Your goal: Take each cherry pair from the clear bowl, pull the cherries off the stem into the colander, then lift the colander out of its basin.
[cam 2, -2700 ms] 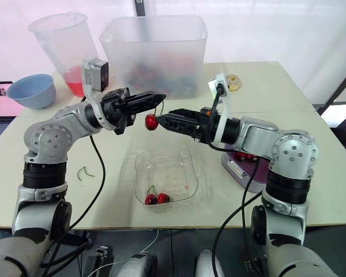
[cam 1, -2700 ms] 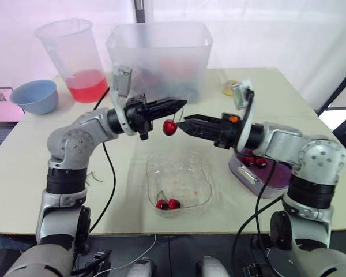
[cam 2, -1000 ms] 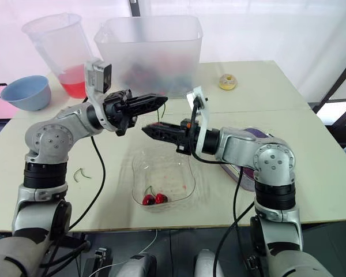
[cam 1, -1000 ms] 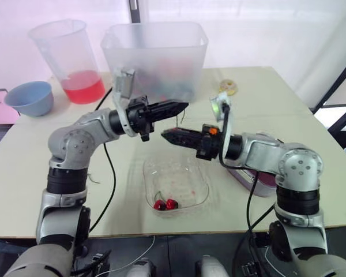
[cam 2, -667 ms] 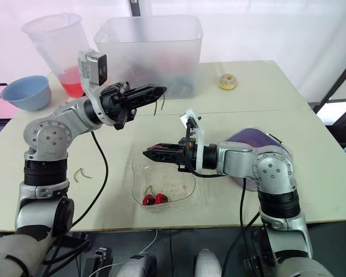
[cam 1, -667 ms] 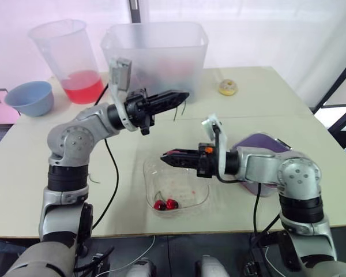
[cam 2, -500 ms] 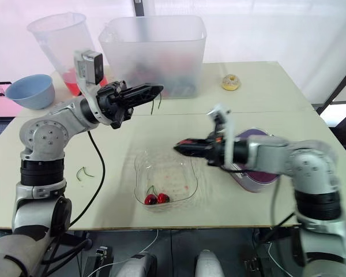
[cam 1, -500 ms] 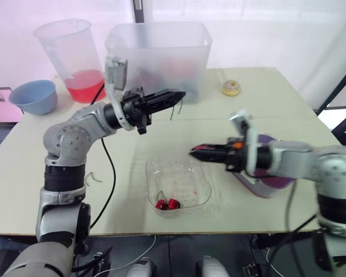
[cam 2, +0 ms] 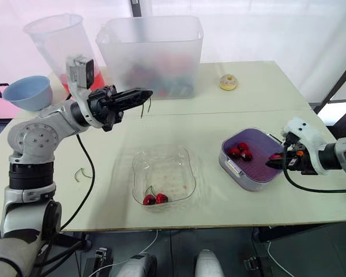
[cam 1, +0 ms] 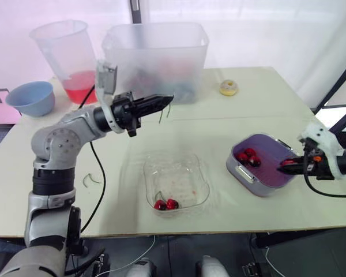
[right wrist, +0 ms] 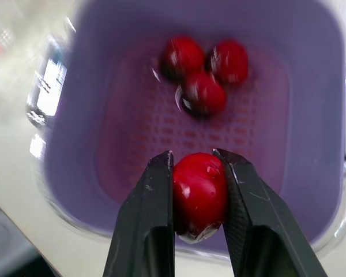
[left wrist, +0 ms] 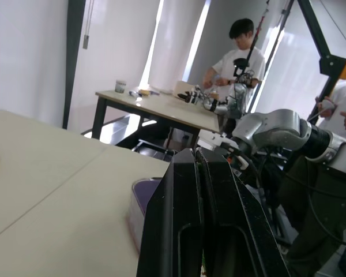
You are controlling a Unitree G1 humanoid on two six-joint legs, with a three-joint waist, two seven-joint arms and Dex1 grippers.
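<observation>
Over the colander (cam 2: 255, 151), right gripper (right wrist: 194, 156) pinches a cherry (right wrist: 200, 190); left gripper (cam 2: 139, 93) clamps the stem (cam 2: 143, 107). Releasing the cherry likely comes next.

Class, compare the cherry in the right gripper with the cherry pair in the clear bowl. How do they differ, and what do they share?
The cherry is single, pinched by the fingers of the right gripper; the cherry pair is two fruits lying free. The cherry hangs over the purple colander; the cherry pair rests in the clear bowl. Both are glossy red.
</observation>
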